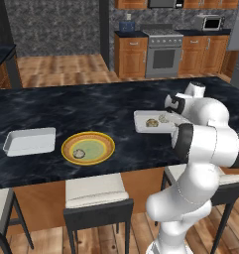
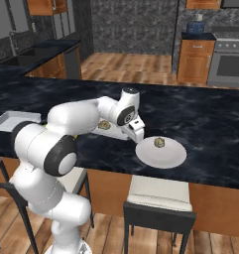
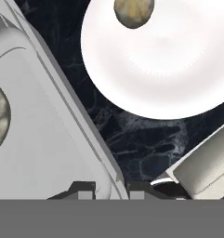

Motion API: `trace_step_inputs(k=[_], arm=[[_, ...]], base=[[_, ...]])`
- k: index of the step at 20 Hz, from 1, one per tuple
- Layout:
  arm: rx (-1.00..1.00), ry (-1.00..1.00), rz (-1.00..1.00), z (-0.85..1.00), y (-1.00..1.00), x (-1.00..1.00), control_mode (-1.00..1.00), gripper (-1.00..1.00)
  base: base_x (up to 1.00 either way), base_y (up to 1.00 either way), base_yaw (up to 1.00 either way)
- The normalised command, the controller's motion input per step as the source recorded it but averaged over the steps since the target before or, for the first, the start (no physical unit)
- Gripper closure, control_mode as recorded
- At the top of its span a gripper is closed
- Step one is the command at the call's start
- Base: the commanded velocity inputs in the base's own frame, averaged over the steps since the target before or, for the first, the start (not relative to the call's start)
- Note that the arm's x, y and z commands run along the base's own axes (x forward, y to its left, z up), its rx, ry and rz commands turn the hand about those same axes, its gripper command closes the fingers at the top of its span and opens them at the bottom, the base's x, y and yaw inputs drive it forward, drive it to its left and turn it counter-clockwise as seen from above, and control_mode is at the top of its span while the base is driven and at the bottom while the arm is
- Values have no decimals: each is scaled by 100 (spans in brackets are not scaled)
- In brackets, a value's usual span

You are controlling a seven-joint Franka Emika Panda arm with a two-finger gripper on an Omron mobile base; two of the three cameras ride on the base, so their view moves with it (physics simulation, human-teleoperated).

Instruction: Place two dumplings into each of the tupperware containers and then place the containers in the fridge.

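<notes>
White tray point(image 1: 141, 121) holds two dumplings point(image 1: 151, 122); second tray point(image 1: 29, 141) empty, well apart.

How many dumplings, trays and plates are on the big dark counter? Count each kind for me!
dumplings: 4
tupperware containers: 2
plates: 2
Total: 8

A green plate point(image 1: 93, 149) and white plate point(image 2: 163, 155) sit on the dark counter point(image 1: 66, 106).
</notes>
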Motion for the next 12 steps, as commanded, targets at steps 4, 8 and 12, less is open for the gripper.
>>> trace_step_inputs(k=[4,8,12], arm=[[-3,-1,-1,51,31,-39,-100,100],[-7,0,-2,46,60,-35,-100,100],[-8,0,-9,39,62,-39,-100,100]], base=[[0,0,0],[0,0,0],[0,0,0]])
